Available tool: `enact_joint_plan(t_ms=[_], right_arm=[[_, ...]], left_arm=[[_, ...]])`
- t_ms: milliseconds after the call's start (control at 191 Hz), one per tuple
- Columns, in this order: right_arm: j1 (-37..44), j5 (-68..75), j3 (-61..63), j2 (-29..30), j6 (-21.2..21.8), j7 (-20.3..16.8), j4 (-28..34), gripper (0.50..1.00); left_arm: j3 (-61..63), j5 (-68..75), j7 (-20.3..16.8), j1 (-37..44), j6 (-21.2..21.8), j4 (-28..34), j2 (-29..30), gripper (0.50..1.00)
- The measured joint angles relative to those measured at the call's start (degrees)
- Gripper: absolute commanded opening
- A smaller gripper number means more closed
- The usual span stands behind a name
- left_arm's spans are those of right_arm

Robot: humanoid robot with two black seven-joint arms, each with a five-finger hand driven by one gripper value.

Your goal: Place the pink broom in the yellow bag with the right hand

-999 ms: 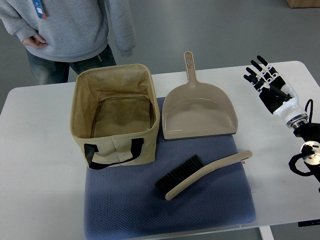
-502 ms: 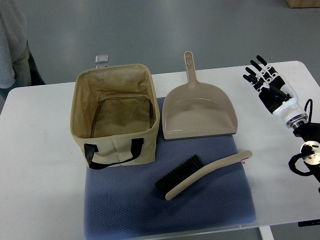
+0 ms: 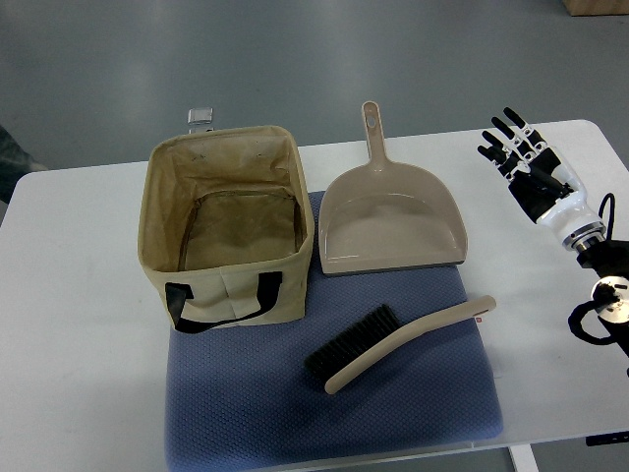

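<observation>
Since the earlier frames: the person in grey at the far left of the bench has gone almost out of view; only a sliver of dark trouser leg remains at the left edge. Robot and objects unchanged. Right hand in the same spot as a second ago.

Right hand point(image 3: 526, 162): over the bench's point(image 3: 69, 324) right side, fingers spread and extended toward the far edge, holding nothing. Left hand not in view.

Broom point(image 3: 398, 346): lies flat on the blue mat point(image 3: 256, 413), near-centre of the bench. Reads beige-pink rather than clearly pink. Dark bristles at its left end, handle tip point(image 3: 482, 307) at the right, slightly farther from the robot. Long axis runs diagonally, lower-left to upper-right in the view.

Bag point(image 3: 228, 280): tan-yellow fabric, open-topped, upright, standing on the mat's far-left corner; black strap on the near wall. Looks empty inside. A matching dustpan point(image 3: 391, 221) sits between bag and hand, just right of the bag.

Key relation: the broom lies to the left of the right hand and nearer the robot, well apart from it. The handle end is the end closest to that hand, so I judge a reach down-left to the handle the likely next move, then a carry left past the dustpan. Task not yet begun.
</observation>
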Motion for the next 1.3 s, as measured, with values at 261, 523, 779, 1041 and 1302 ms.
enact_joint_plan(t_ms=[261,523,779,1041,1302], right_arm=[[0.00,0.00,0.07,-0.53,-0.02,0.06,0.00,0.930],[0.00,-0.07,0.10,-0.71,0.21,0.09,0.15,0.930],[0.78,-0.83,0.35,-0.72,0.29,0.09,0.52,0.930],[1.67,-5.85,-0.55,-2.36,1.31,0.05,1.70,0.928],[3.11,-23.74,-2.50,-6.17,4.18,3.56,6.10,0.928]], left_arm=[[0.00,0.00,0.00,-0.01,0.01,0.00,0.00,1.000],[0.00,0.00,0.00,-0.01,0.01,0.00,0.00,1.000],[0.00,0.00,0.00,-0.01,0.01,0.00,0.00,1.000],[0.00,0.00,0.00,-0.01,0.01,0.00,0.00,1.000],[0.00,0.00,0.00,-0.01,0.01,0.00,0.00,1.000]])
